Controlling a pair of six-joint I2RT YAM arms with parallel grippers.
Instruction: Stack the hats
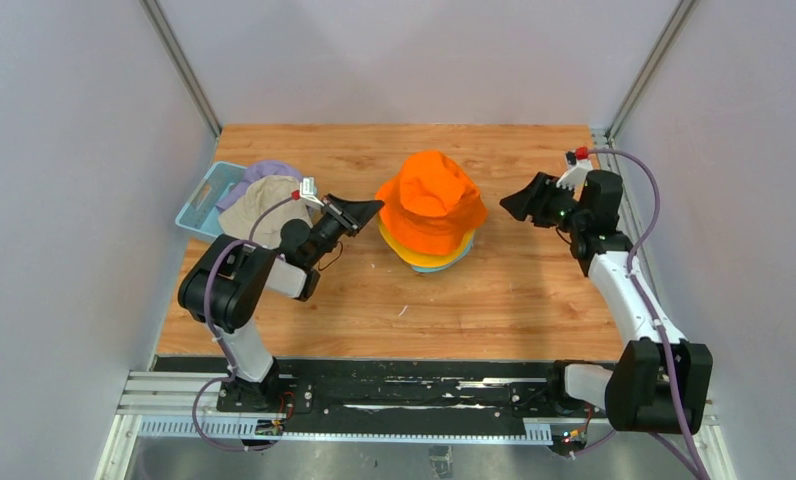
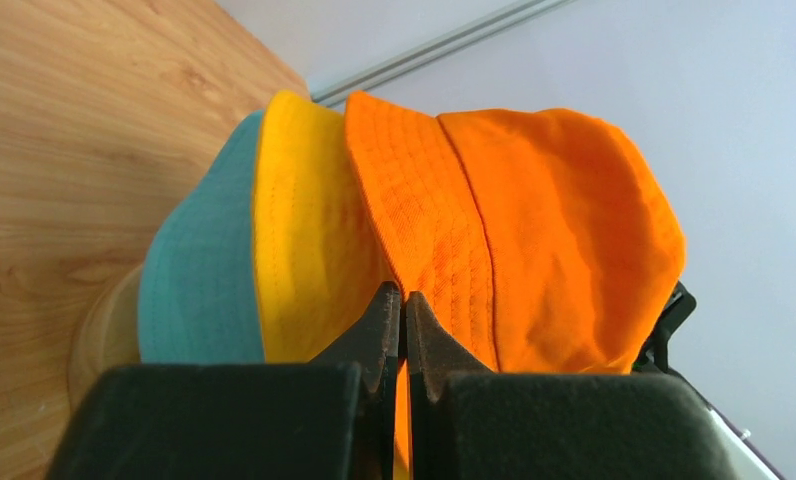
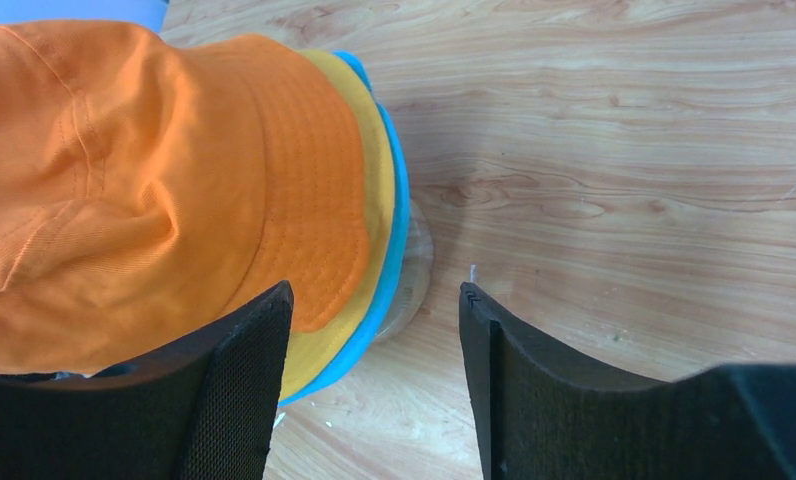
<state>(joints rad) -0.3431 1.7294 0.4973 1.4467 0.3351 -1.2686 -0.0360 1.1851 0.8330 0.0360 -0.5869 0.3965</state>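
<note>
Left gripper [image 1: 374, 207] at centre-left of the top view, pointing to the right, tips just at the left brim edge of the orange hat [image 1: 432, 195]. From the left wrist, both fingers [image 2: 379, 335] pressed together at the tips, directly in front of the line between the yellow and orange brims. Cloth nipped between them or not: cannot tell.

At centre-right of the top view the right gripper [image 1: 507, 206], pointing to the left, near the orange hat but apart from it, a strip of bare table [image 1: 514, 290] between. From the right wrist, spread wide and holding nothing: one finger at lower left of the frame in front of the orange brim, the other at lower right over bare wood.

Three hats stacked in the middle of the top view. On top the orange hat, crown up. Under it the yellow hat [image 1: 396, 247], only the brim showing. Lowest the teal hat [image 1: 436, 268], only a thin brim edge showing. Under the teal brim, in the right wrist view, the pale round edge of a stand [image 3: 421, 262].

At upper left of the top view the beige hat [image 1: 259, 203] and, just above and touching it, the lavender hat [image 1: 266, 171], both over the right part of a blue basket [image 1: 196, 205], well apart from the stack.
</note>
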